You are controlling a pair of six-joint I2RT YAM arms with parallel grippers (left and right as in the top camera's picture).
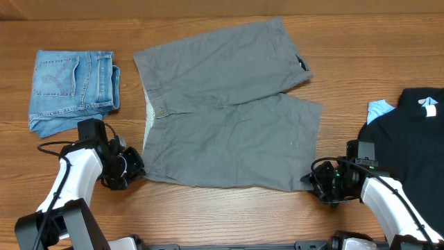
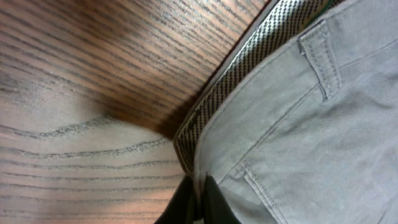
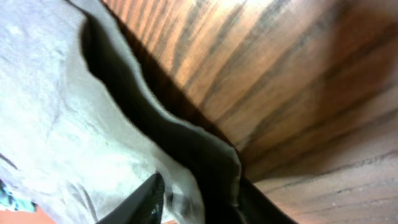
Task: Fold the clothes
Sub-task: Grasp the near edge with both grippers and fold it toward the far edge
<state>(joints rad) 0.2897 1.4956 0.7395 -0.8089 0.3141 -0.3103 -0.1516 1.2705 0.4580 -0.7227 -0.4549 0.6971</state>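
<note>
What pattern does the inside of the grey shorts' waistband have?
The waistband lining has a fine dark-and-pale check, clearest in the left wrist view.

Table [image 1: 222, 212] bears grey shorts [image 1: 229, 104], denim shorts [image 1: 69, 87], black garment [image 1: 416, 139].

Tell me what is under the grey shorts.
The wooden table shows all around the grey shorts, so they lie on it. Anything else beneath the cloth is covered and cannot be seen.

Left hand [image 2: 199, 193] at 6 o'clock, its dark fingers [image 2: 219, 205] pinched together on the waistband edge of the grey shorts [image 2: 311, 137]. Speckled inner lining [image 2: 249, 68] is exposed along the band, running from 1 o'clock down to the grip. Belt loop [image 2: 320, 59] at 2 o'clock, pocket seam [image 2: 261, 190] near 5. Wood-grain table [image 2: 81, 93] fills 7 to 11 o'clock.
</note>
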